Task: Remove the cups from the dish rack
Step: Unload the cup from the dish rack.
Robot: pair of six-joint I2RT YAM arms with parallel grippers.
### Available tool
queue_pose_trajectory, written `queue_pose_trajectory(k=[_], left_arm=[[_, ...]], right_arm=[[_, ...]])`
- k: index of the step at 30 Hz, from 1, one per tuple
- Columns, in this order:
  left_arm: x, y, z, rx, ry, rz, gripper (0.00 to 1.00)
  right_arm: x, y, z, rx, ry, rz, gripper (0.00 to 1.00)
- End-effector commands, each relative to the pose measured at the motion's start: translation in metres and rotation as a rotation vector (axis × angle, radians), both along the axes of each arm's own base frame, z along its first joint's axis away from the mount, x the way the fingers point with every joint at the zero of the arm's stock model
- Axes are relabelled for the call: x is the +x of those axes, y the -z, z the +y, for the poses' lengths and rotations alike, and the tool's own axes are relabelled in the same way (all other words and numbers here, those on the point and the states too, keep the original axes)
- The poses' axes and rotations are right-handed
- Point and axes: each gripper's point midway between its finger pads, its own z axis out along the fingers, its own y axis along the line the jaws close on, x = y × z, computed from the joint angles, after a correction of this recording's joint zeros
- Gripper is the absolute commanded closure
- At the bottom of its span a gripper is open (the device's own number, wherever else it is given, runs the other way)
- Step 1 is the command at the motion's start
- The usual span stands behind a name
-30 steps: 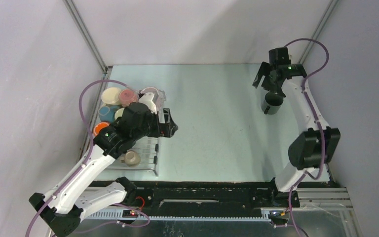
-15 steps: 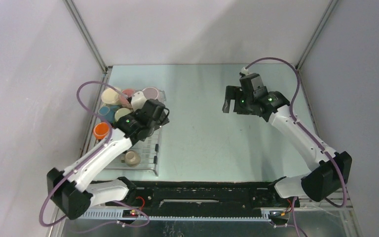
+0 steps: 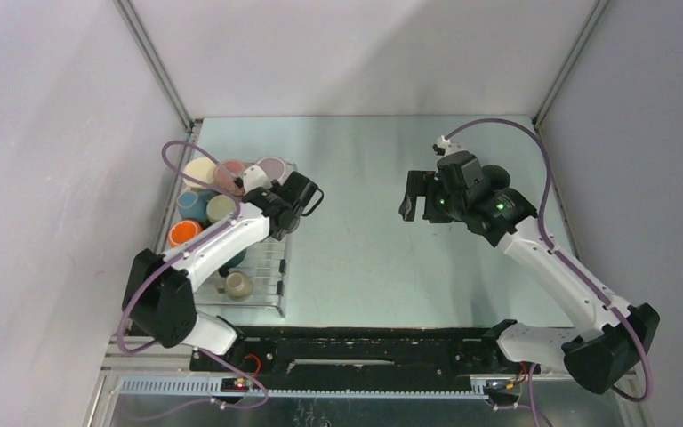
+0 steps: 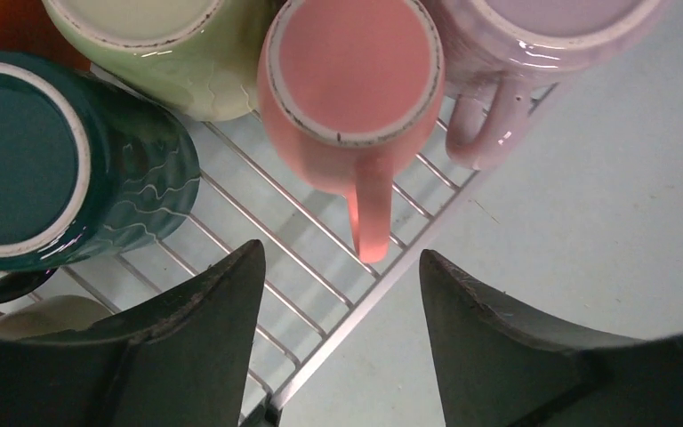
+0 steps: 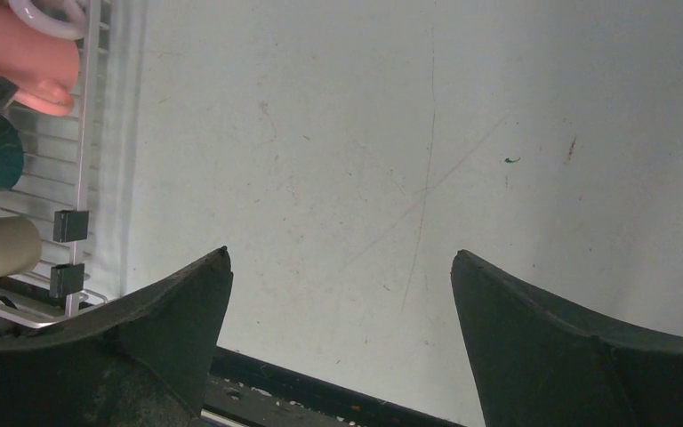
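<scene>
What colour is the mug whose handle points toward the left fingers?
The mug is pink; left wrist view shows it best.

The left gripper (image 3: 307,197) has slid up the right edge of the dish rack (image 3: 273,283) toward the far end. It now looks down on the handle of the pink cup (image 4: 351,80). Its fingers are a bit closer together than before. The right gripper (image 3: 416,205) has swung from the far right side to the middle of the table (image 3: 356,258).
</scene>
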Motion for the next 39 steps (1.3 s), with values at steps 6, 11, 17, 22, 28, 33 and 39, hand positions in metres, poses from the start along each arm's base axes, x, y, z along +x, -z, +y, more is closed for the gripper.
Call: queue_pose_trajectory(k=[6,11,17,22,28,33,39], left_arm=[[0.033,0.008,0.001,-0.021,-0.061,-0.045,0.36],[0.038,0.021,-0.003,-0.025,-0.05,-0.021,0.41],[0.04,0.038,-0.002,-0.045,-0.063,0.001,0.46],[0.042,0.049,-0.003,-0.044,-0.069,0.02,0.51],[0.038,0.055,0.002,-0.031,-0.087,0.023,0.59],[0.032,0.059,0.006,-0.026,-0.095,0.027,0.68],[0.025,0.06,0.012,-0.013,-0.095,0.029,0.84]], right_arm=[[-0.011,-0.002,-0.004,0.012,0.013,-0.023,0.01],[-0.015,0.004,-0.001,0.012,0.007,-0.014,0.01],[-0.02,0.006,-0.003,-0.002,0.011,-0.015,0.01],[-0.023,0.012,-0.005,-0.005,0.013,-0.009,0.01],[-0.025,0.017,-0.005,-0.002,0.012,-0.004,0.01],[-0.026,0.021,-0.004,-0.003,0.011,0.004,0.01],[-0.028,0.026,-0.005,-0.006,0.013,0.01,0.01]])
